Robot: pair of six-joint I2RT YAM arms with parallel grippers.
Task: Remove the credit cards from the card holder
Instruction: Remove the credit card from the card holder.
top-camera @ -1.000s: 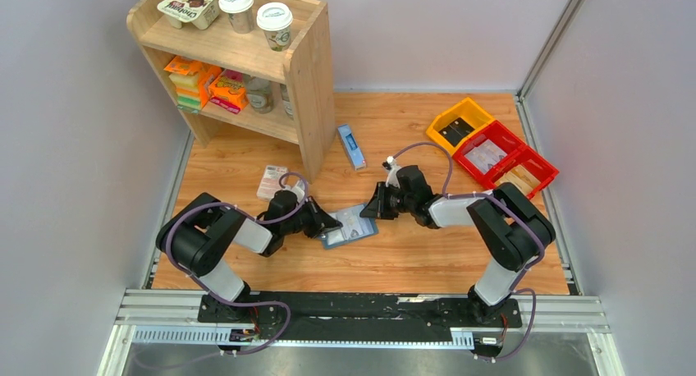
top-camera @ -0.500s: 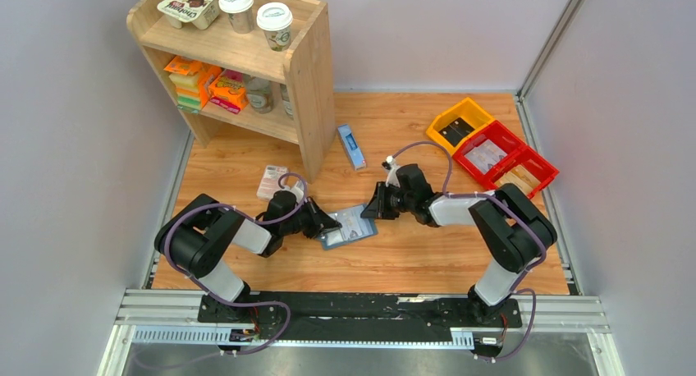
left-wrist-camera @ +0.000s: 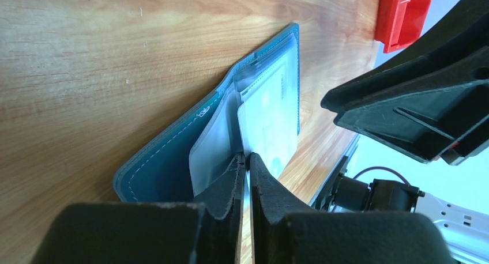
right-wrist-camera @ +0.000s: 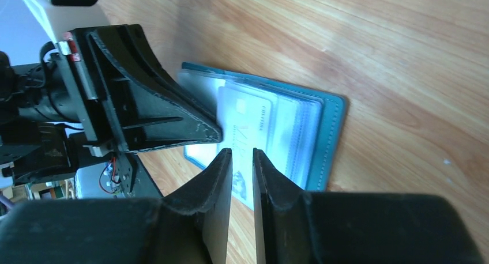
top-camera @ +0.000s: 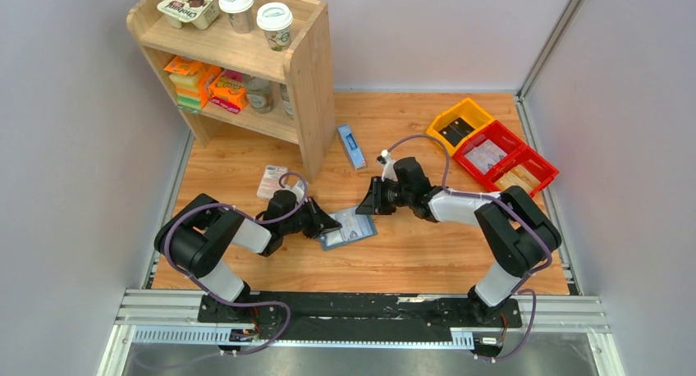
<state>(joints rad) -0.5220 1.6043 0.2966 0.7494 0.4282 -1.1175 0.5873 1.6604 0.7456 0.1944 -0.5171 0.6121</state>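
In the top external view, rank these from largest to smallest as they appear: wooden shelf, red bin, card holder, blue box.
1. wooden shelf
2. red bin
3. card holder, though partly covered
4. blue box, similar in length but much narrower

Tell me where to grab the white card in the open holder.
Probably the white card by its edge nearest the left gripper, coming in low from that side: it tilts up out of the card holder, and that edge pokes out.

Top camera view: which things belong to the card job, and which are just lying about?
Job: card holder, its white card, left gripper, right gripper.
Lying about: wooden shelf, blue-and-white box, pink patterned pack, yellow bin, red bins.
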